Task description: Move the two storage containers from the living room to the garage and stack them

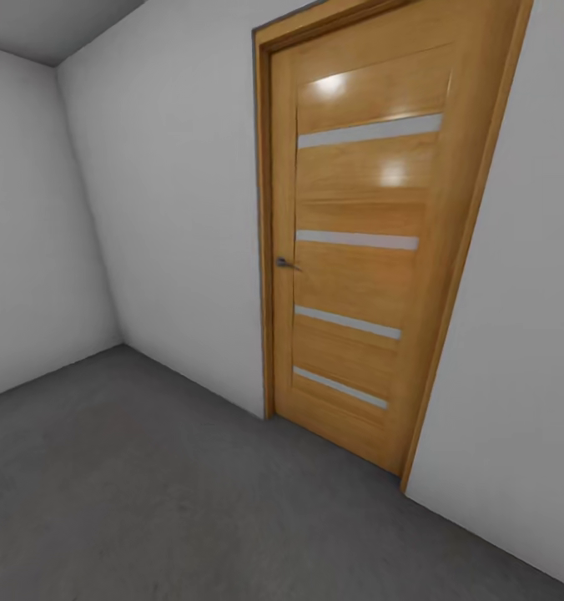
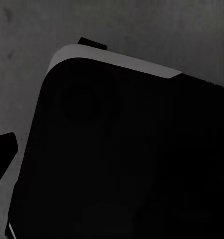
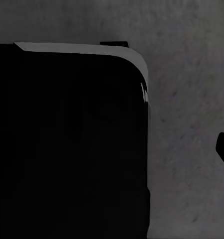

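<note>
White walls (image 1: pixel 173 209) meet a dark grey floor (image 1: pixel 148 501) in a bare garage corner, with a closed wooden door (image 1: pixel 357 250) set in the wall. Both wrist cameras look down past the robot's dark base (image 2: pixel 117 164) at floor. Jaw states cannot be told. No containers appear, so their position and direction are unknown. Driving on could clip the door.

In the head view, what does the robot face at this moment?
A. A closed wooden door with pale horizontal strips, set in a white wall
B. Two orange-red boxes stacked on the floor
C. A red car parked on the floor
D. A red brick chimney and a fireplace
A: the head view shows a closed wooden door with four pale horizontal strips and a small dark handle, set in a white wall above the dark grey floor.
</note>
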Controlling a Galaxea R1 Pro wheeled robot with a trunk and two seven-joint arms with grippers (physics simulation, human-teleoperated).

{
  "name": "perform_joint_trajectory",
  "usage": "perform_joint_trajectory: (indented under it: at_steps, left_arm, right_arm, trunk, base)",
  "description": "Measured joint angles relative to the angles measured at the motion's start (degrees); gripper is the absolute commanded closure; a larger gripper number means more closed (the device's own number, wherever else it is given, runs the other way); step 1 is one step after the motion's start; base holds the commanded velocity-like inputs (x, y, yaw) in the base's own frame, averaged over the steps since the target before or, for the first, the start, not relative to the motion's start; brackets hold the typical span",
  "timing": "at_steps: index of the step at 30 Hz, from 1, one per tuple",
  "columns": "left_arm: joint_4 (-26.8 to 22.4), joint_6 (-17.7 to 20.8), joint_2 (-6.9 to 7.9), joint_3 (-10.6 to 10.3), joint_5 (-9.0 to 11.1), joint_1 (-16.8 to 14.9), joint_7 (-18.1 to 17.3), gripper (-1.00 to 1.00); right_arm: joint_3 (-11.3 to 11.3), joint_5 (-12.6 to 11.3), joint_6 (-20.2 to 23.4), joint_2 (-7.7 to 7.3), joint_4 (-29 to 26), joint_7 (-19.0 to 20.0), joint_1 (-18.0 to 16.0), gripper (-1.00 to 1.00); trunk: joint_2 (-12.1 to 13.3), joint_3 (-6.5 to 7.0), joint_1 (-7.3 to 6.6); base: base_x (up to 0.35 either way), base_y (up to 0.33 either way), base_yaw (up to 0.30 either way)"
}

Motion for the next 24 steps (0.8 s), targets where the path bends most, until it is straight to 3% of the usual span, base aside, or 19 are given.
perform_joint_trajectory:
  at_steps: [24]
  left_arm:
    - [0.01, 0.08, 0.02, 0.0, 0.0, 0.0, 0.0, -1.0]
  right_arm:
    - [-0.01, 0.01, 0.0, 0.0, 0.0, 0.0, 0.0, -1.0]
  trunk:
    - [0.0, 0.0, 0.0]
  base:
    - [0.325, 0.136, -0.246]
